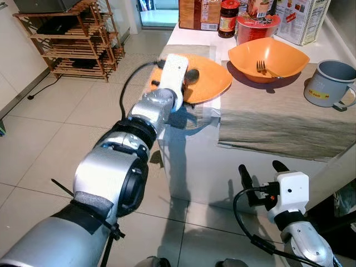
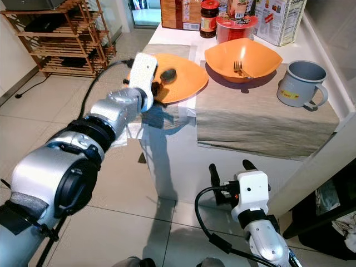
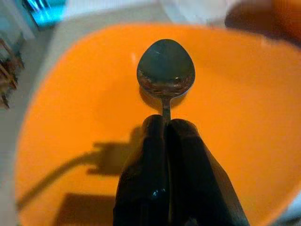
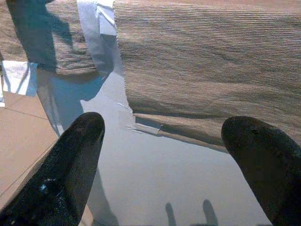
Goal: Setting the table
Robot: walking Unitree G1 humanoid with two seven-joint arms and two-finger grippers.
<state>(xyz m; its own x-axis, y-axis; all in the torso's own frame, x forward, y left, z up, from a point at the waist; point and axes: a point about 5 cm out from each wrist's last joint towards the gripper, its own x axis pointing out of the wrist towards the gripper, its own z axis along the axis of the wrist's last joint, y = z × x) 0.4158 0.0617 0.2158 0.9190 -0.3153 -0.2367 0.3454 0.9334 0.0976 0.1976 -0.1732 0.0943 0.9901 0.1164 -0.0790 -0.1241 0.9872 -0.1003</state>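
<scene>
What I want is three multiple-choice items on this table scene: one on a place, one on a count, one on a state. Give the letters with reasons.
1. Where is the fork?
A. in the orange bowl
B. in the grey mug
C. on the floor

2. How many orange bowls are on the table?
A. one
B. two
C. four

3. What is the left tool doing?
A. hanging open
B. holding a spoon over the orange plate
C. gripping the mug

Answers: 1 A, its prongs lie inside that bowl. 2 A, one stands beside the orange plate. 3 B, its fingers pinch the spoon handle.

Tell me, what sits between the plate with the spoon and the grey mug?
The orange bowl with a fork in it sits between the orange plate and the grey mug, seen in the left eye view.
</scene>
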